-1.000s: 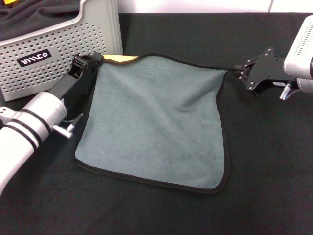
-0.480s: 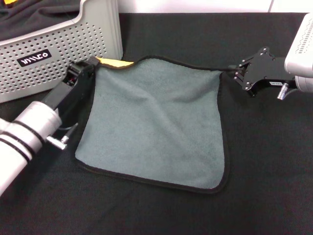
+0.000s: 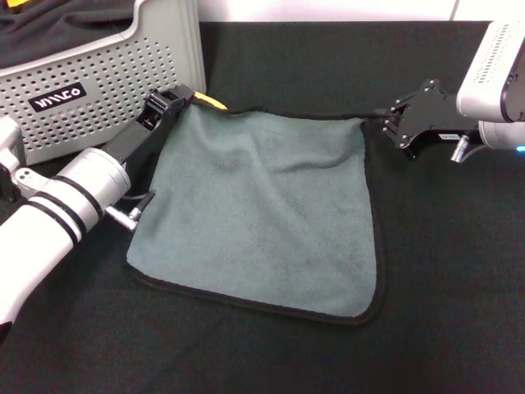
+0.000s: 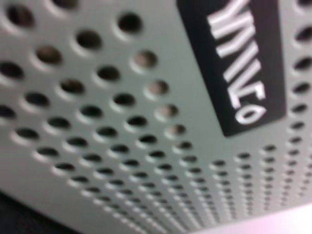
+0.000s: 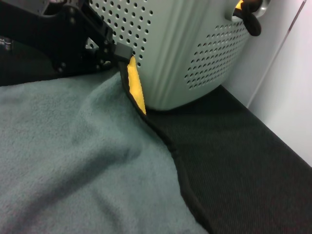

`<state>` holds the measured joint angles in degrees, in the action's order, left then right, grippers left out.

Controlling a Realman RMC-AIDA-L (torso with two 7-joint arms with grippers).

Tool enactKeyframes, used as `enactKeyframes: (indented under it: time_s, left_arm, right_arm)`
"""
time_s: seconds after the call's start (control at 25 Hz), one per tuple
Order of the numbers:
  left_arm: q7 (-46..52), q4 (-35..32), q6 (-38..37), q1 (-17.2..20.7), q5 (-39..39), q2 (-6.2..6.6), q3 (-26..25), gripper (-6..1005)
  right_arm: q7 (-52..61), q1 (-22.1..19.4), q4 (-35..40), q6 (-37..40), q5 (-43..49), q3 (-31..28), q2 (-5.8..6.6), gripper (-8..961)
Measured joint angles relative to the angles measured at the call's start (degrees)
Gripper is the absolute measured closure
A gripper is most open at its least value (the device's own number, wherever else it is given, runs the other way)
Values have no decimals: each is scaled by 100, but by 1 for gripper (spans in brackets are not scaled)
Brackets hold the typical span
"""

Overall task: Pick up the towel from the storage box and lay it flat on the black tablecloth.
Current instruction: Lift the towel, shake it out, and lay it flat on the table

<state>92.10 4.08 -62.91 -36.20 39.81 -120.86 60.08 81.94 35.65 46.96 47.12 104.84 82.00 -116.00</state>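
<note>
The grey-green towel [image 3: 262, 209] lies spread on the black tablecloth [image 3: 459, 271], with its near edge flat. My left gripper [image 3: 182, 97] is shut on the towel's far left corner, right beside the storage box [image 3: 98, 74]. The yellow reverse side [image 3: 212, 103] shows there, and also in the right wrist view [image 5: 135, 87]. My right gripper [image 3: 391, 121] is shut on the far right corner, low over the cloth. The towel [image 5: 73, 161] fills the near part of the right wrist view. The box wall [image 4: 97, 122] fills the left wrist view.
The storage box stands at the far left and holds a rumpled dark cloth [image 3: 66, 20]. Its black label [image 3: 57, 98] faces me. A white wall [image 5: 287, 73] rises behind the table. Bare tablecloth lies to the right of the towel and in front of it.
Both grippers have moved a little toward each other with their corners. The left one is now close to the box. The towel's far edge has sunk lower in the middle and lies straighter.
</note>
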Motion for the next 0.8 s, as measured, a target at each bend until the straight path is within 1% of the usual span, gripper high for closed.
enactKeyframes:
  time_s: [0.36, 0.8]
  left_arm:
    - [-258, -46, 362, -45, -455, 0, -3, 988]
    - [-311, -38, 566, -173, -458, 1, -5, 989]
  right_arm:
    - [-4, 74, -99, -262, 26, 12, 2, 866]
    - [-46, 178, -247, -363, 25, 42, -3, 863]
